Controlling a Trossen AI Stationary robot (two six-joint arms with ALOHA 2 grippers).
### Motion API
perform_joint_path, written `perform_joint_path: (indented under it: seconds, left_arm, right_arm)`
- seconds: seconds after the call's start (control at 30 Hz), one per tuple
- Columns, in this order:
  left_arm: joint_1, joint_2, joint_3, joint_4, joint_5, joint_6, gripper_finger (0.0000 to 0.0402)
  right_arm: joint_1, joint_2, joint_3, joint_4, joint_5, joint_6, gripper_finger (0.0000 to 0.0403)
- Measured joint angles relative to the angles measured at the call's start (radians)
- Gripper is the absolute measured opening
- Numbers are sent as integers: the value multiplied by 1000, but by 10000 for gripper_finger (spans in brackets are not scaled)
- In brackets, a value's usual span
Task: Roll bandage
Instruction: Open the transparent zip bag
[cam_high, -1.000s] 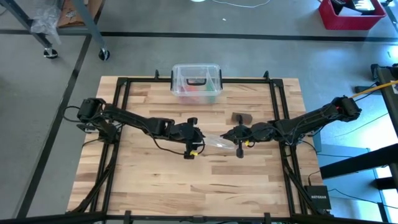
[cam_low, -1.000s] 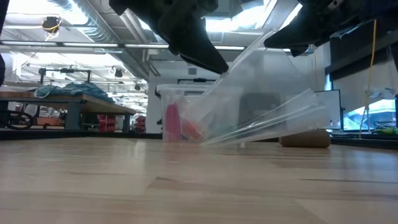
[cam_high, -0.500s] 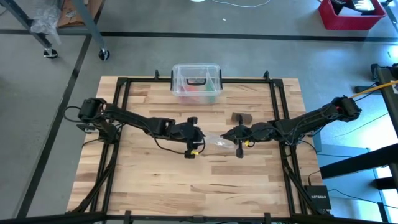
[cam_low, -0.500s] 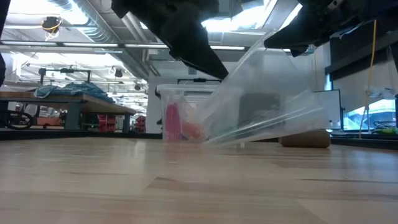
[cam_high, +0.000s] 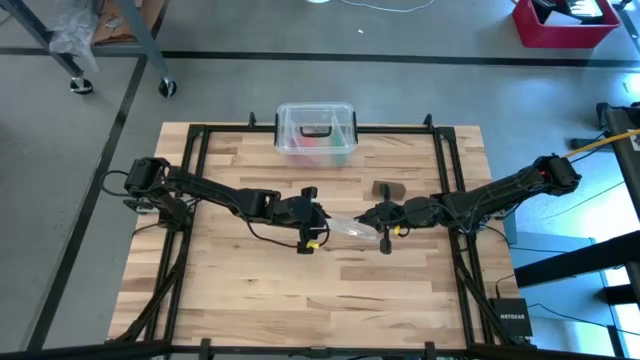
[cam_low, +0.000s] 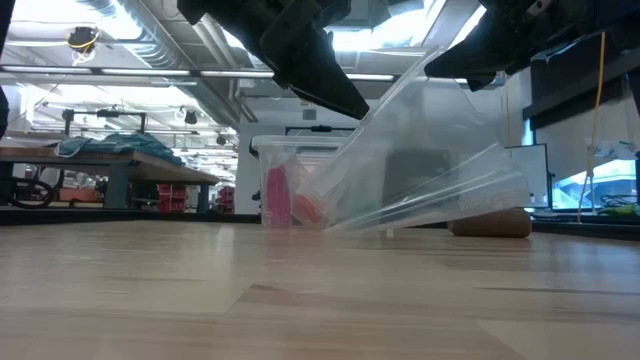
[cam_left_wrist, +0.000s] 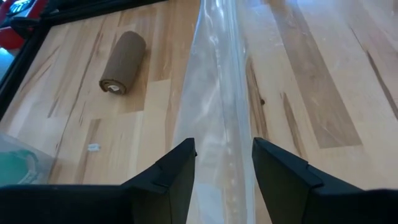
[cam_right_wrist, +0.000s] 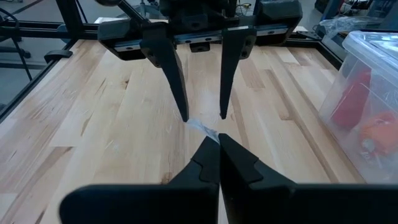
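Observation:
The bandage is a small brown roll (cam_high: 388, 189) lying on its side on the table, far of both grippers; it also shows in the left wrist view (cam_left_wrist: 123, 62) and low view (cam_low: 490, 224). No gripper touches it. A clear plastic bag (cam_high: 345, 229) hangs between the two grippers at the table's middle. My right gripper (cam_right_wrist: 217, 138) is shut on the bag. My left gripper (cam_left_wrist: 224, 149) is open, one finger on either side of the bag (cam_left_wrist: 217, 93). My right gripper pinches an upper end of the clear bag (cam_right_wrist: 200, 126) between its two fingertips, coming level from the table's right. The bag slopes down from the hold (cam_low: 420, 170), and its lower edge (cam_low: 345, 226) hangs above the table. My left gripper's fingers (cam_left_wrist: 180, 168) stand close beside the bag; whether they touch it I cannot tell.
A clear plastic box (cam_high: 316, 130) with a black handle and red and orange things inside stands at the table's far edge, also in the right wrist view (cam_right_wrist: 367, 93). A black frame (cam_high: 200, 140) runs around the table top.

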Motion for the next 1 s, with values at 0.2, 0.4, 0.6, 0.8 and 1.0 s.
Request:
perform_joint_path:
  seconds: [0.2,0.4,0.6,0.8,1.0]
  left_arm:
    - [-1,0,0,0,32,-5,153]
    - [8,0,0,2,-4,6,153]
    - [7,0,0,1,12,3,153]
    - [-4,0,0,5,55,18,153]
    - [6,0,0,30,18,21,153]
  right_arm:
    - [0,0,0,1,0,0,2]
    - [0,0,0,1,0,0,2]
    - [0,0,0,1,0,0,2]
    - [0,0,0,1,0,0,2]
    - [0,0,0,5,0,0,2]
